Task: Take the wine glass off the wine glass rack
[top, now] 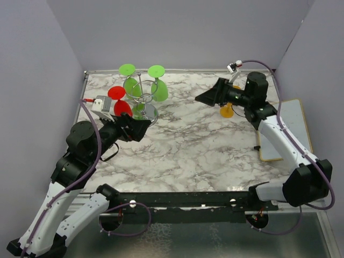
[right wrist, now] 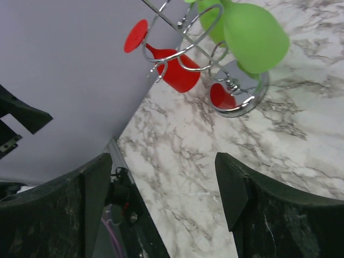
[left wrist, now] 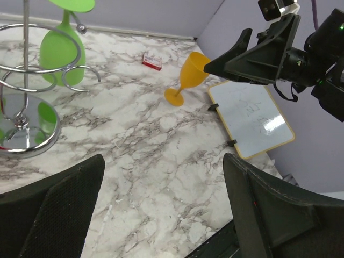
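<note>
The chrome wine glass rack (top: 143, 95) stands at the back left on its round base (top: 147, 112). Two green glasses (top: 158, 86) and one red glass (top: 120, 102) hang upside down from its looped arms. An orange glass (top: 227, 110) stands on the table, partly hidden behind my right arm; it shows whole in the left wrist view (left wrist: 189, 75). My left gripper (top: 143, 129) is open and empty just in front of the rack base. My right gripper (top: 206, 97) is open and empty, right of the rack and pointing at it. The red glass (right wrist: 173, 68) and a green glass (right wrist: 252, 35) show in the right wrist view.
A yellow-framed whiteboard (top: 284, 129) lies at the table's right edge. A small red-and-white item (left wrist: 152, 61) lies near the back wall. Grey walls close in the back and both sides. The marble tabletop (top: 193, 150) spreads between the arms.
</note>
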